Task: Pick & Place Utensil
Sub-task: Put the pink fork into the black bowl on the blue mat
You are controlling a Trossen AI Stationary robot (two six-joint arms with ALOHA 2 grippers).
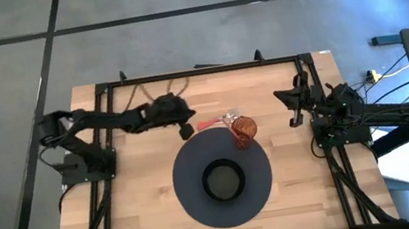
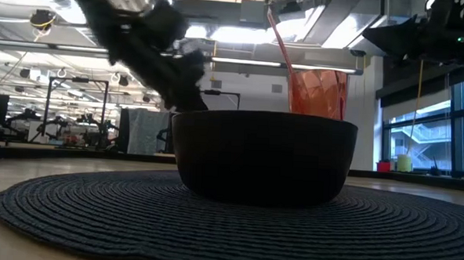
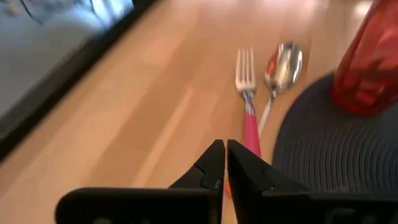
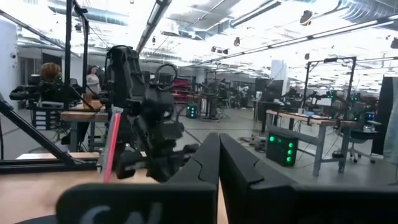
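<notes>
- We see the left gripper (image 1: 188, 130) low over the red-handled fork's (image 3: 247, 99) handle end, its fingers almost together, holding nothing.
- Fork lies on bare wood beside a spoon (image 3: 281, 65), just off the round dark mat's (image 1: 194, 203) edge.
- Red cup (image 1: 244, 130) stands on the mat rim; black bowl (image 1: 223, 179) at centre.
- Right gripper (image 1: 293, 108) waits closed, empty, near the table's right edge.

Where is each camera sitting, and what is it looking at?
High view: above, looking straight down at the table, mat, bowl and both arms.
Low view: at tabletop height, facing the bowl; the left arm shows behind it.
Left wrist view: on the left gripper, facing a fork, spoon and red cup.
Right wrist view: on the right gripper, facing the left arm.
Shared: the red cup shows in the high, low and left wrist views.
</notes>
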